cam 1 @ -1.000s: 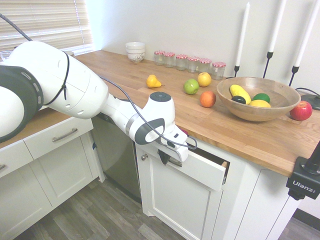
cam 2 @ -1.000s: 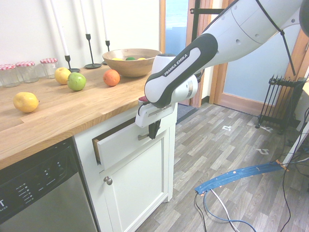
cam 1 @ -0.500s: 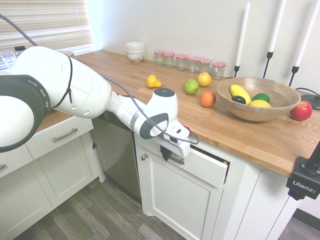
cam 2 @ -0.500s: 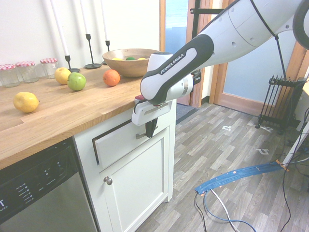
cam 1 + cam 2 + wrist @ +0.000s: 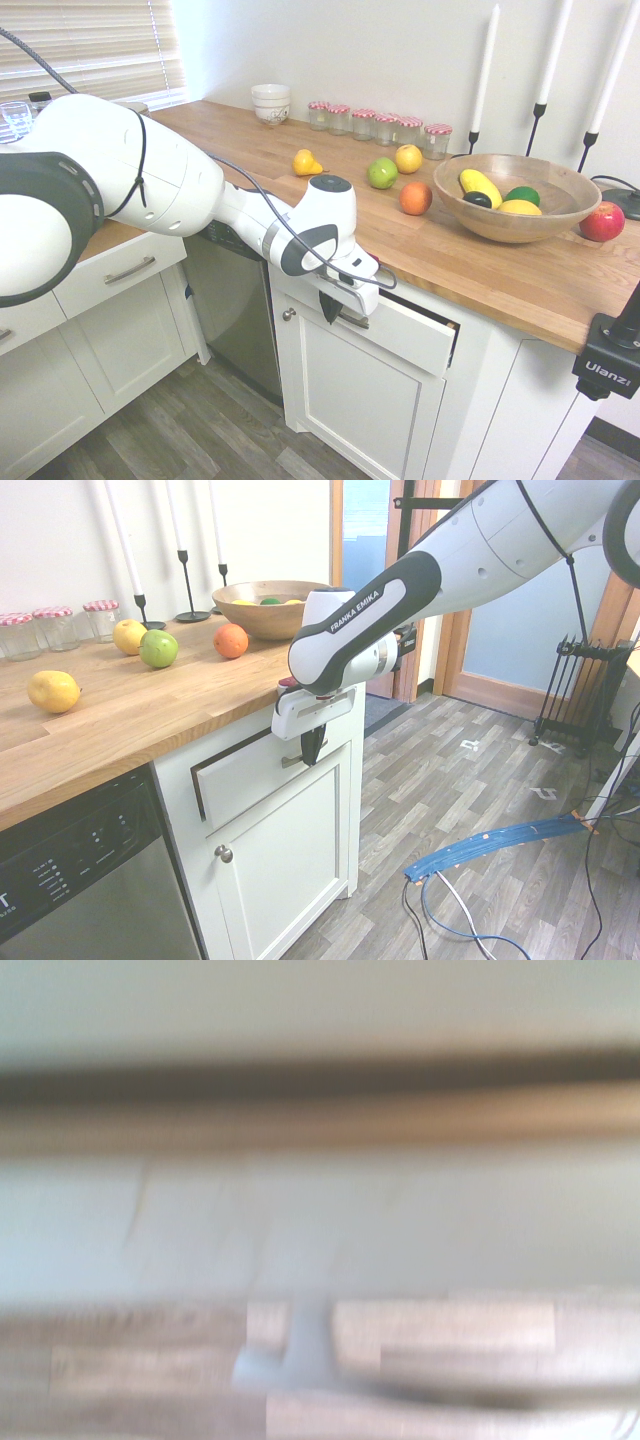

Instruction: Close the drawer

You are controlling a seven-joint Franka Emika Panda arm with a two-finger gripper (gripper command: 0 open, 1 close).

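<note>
The drawer (image 5: 410, 338) (image 5: 245, 773) sits under the wooden countertop, its flat white front standing only a narrow gap out from the cabinet. My gripper (image 5: 330, 306) (image 5: 309, 748) is shut, its dark fingers pointing down and pressed against the drawer front at the silver bar handle (image 5: 293, 761). Nothing is held between the fingers. The wrist view is a blur of the white front (image 5: 320, 1220) and the silver handle (image 5: 440, 1325) from very close.
A white panelled door with a round knob (image 5: 224, 853) is below the drawer. A steel dishwasher (image 5: 80, 880) stands beside it. On the countertop (image 5: 480, 270) lie fruit, a wooden bowl (image 5: 515, 205), jars and candlesticks. Narrower white drawers (image 5: 115, 270) are beyond the dishwasher.
The drawer has slid inward from well open to nearly flush, pushed by my shut gripper, which moved toward the cabinet with it.
</note>
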